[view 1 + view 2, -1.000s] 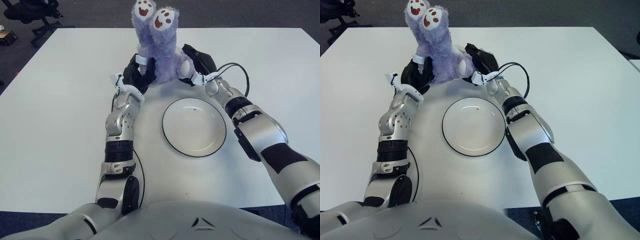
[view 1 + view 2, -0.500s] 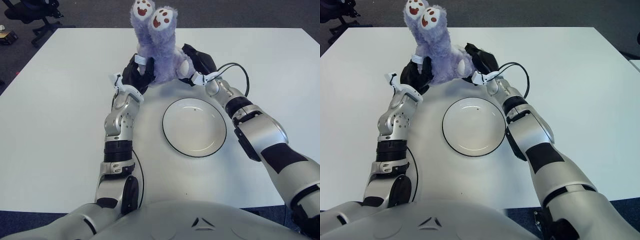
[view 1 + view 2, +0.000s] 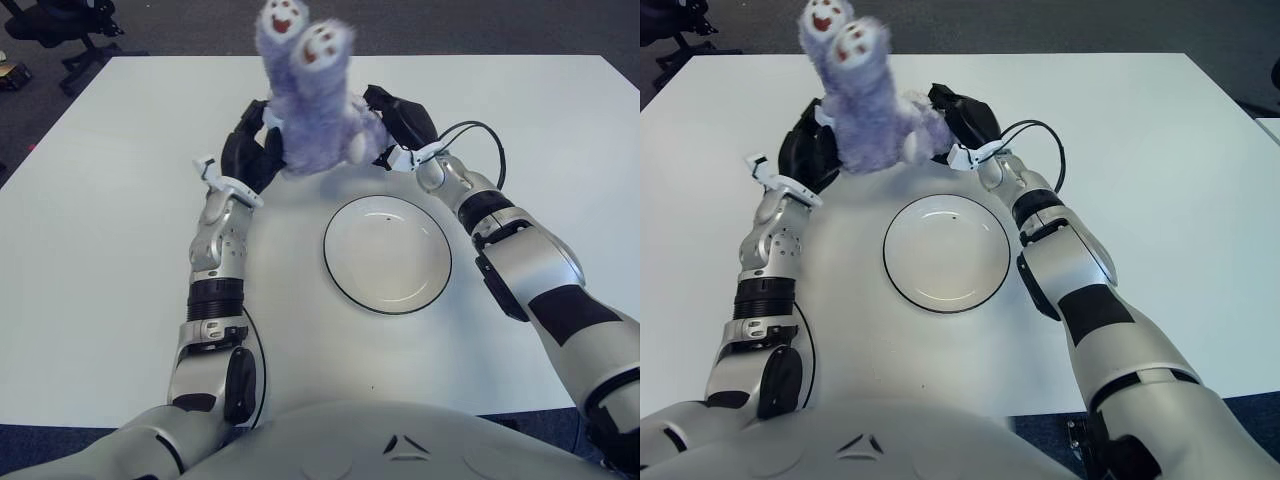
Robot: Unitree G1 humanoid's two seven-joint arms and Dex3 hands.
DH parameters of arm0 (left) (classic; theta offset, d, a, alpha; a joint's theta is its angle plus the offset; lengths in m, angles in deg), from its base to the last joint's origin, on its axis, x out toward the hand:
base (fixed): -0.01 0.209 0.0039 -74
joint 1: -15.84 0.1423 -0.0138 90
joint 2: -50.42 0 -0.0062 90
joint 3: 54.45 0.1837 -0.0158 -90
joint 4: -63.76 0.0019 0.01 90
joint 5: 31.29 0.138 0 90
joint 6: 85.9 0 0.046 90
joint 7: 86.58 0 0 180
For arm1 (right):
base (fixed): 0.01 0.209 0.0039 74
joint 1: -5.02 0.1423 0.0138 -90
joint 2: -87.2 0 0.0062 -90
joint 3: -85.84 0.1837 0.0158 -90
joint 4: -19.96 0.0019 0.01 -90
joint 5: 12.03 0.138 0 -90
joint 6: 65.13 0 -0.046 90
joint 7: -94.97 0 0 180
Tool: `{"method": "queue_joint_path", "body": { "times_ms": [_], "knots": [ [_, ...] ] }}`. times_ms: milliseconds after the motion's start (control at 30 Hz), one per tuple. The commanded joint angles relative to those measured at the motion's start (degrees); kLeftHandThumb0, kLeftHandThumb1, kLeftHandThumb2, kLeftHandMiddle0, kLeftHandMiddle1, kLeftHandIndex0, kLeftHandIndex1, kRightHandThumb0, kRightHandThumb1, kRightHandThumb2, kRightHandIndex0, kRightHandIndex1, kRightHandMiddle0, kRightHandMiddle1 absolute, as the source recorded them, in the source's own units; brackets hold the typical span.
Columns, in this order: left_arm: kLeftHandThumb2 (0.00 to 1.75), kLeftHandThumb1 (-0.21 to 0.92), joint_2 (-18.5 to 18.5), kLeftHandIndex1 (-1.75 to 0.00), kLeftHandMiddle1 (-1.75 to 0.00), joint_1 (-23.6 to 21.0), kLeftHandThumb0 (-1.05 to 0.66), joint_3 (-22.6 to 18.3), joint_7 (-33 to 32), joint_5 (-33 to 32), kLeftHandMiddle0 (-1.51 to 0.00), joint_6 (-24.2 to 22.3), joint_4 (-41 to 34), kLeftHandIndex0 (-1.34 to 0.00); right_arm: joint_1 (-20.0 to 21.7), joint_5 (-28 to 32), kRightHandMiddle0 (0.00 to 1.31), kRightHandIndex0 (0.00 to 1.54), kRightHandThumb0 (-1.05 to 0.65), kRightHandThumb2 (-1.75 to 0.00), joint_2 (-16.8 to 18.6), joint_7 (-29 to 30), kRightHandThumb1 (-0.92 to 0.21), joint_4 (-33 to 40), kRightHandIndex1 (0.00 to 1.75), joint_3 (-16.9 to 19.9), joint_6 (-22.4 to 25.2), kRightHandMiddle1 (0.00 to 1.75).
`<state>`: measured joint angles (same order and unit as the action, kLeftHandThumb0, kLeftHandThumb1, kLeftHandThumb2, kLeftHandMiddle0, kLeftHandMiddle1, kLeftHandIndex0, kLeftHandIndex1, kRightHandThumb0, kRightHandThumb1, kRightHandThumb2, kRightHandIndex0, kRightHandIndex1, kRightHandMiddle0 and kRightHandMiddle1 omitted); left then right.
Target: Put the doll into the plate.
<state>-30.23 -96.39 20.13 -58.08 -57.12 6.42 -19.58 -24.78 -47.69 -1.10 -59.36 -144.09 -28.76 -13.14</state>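
The purple plush doll (image 3: 315,110) is held in the right hand above the far part of the white surface (image 3: 110,240), its two paw-soled feet pointing up. It reads as lifted rather than resting, though its underside is hidden from here. The left hand (image 3: 252,145) pulls away to the left from the doll, dark fingers still close to its flank, while the right hand (image 3: 400,120) closes against the opposite side; the right seems to hold the soft, bulky toy by itself. How tightly the right fingers wrap I can't quite tell, since the plush hides them. The white plate (image 3: 387,253) with its dark rim sits nearer the robot and slightly to its right, apart from the doll and with nothing in it. So the doll is not yet delivered; I'd judge the one-handed carry needs to come back toward the body and down.
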Motion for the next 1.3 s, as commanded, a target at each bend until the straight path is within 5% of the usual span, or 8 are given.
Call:
{"method": "queue_joint_path", "body": {
  "times_ms": [0,67,200,333,533,1100,1267],
  "knots": [
    [0.62,0.92,-2.6,-0.93,-1.26,1.8,-0.69,1.0,0.2,2.2,-0.4,0.5,-2.2,-0.19,1.7,-0.5,0.49,0.57,0.0,-1.33,-1.3,0.3,-0.29,0.9,1.75,0.0,0.2,1.68],
    [0.64,0.92,-3.4,-0.88,-1.2,2.3,-0.72,1.3,-0.4,3.7,-0.39,1.7,-2.5,-0.18,1.6,-0.4,0.49,0.57,0.0,-1.33,-1.8,0.1,-0.29,1.3,1.75,0.1,0.2,1.68],
    [0.5,0.92,-4.9,-0.72,-0.72,3.5,-0.74,1.1,-1.5,7.1,-0.45,6.1,-2.7,-0.22,1.5,0.0,0.49,0.58,0.0,-1.34,-3.0,-1.0,-0.28,2.3,1.75,0.5,0.7,1.69],
    [0.4,0.92,-5.8,-0.64,-0.51,4.1,-0.72,0.4,-1.6,7.4,-0.52,8.2,-2.3,-0.3,1.2,0.4,0.48,0.59,0.0,-1.35,-3.6,-1.8,-0.28,3.2,1.75,0.8,0.8,1.71],
    [0.37,0.92,-8.5,-0.61,-0.49,4.3,-0.71,-1.3,-2.0,7.2,-0.56,8.7,-1.4,-0.34,0.4,0.5,0.47,0.59,0.0,-1.37,-6.0,-1.1,-0.27,5.4,1.75,1.5,-2.2,1.73],
    [0.38,0.92,-8.6,-0.61,-0.5,1.5,-0.62,-4.6,-4.4,2.5,-0.56,7.3,6.4,-0.38,-2.1,-1.6,0.41,0.56,0.0,-1.32,-10.5,2.7,-0.32,10.8,1.75,1.2,-3.8,1.75],
    [0.35,0.92,-8.4,-0.61,-0.48,1.3,-0.6,-4.7,-5.2,2.3,-0.59,6.7,6.9,-0.41,-3.9,-2.3,0.53,0.47,0.34,-1.09,-12.2,3.9,-0.49,13.4,1.75,1.5,-4.4,1.75]
  ]
}}
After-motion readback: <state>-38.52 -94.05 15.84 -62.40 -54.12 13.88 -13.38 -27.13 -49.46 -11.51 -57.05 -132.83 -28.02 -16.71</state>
